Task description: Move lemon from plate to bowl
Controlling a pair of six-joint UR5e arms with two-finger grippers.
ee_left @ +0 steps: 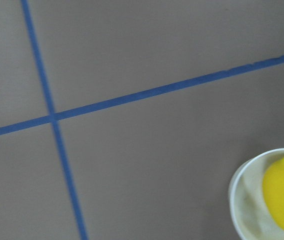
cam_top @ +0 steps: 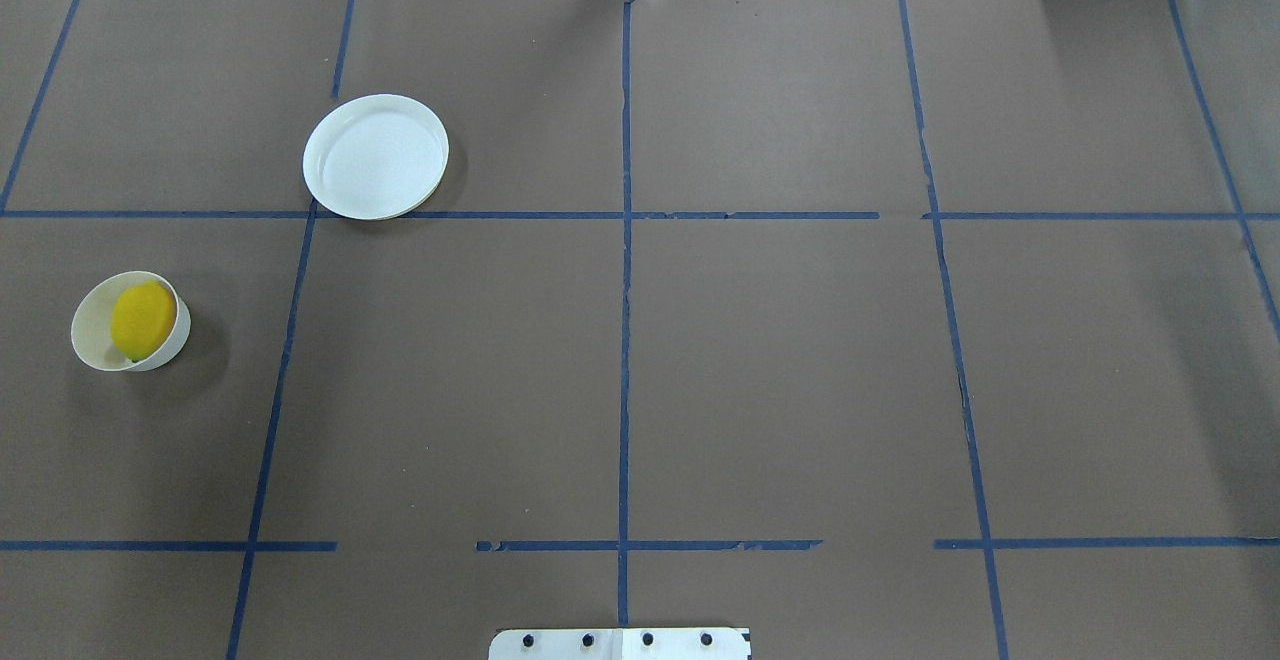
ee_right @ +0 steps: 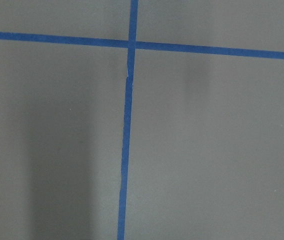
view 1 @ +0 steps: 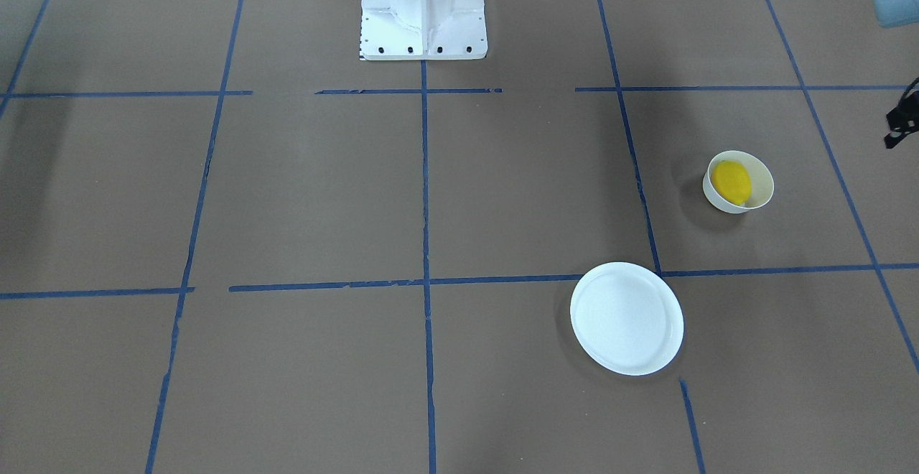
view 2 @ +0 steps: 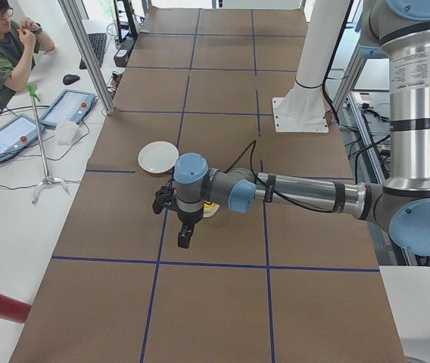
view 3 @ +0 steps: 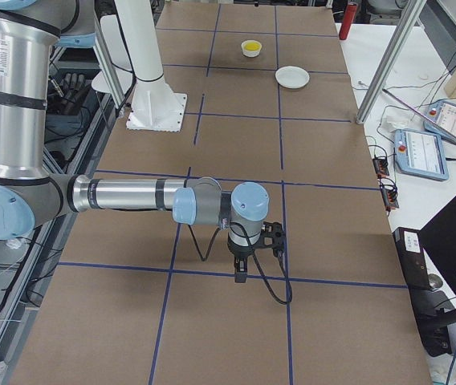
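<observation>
Lemon (cam_top: 143,320) sits inside bowl (cam_top: 88,338); plate (cam_top: 375,155) holds nothing. Transfer looks done, nothing left. Left gripper (view 2: 185,240) hangs near bowl, right gripper (view 3: 240,277) well apart. Can't tell if either is spread or pressed together.

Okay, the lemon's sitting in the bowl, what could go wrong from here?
1. The left gripper hangs close to the bowl, which shows in the corner of the left wrist view. A careless move downward might clip the rim and tip it.
2. The lemon fills much of the small bowl and lies off-centre, so a knock could roll it out.
</observation>
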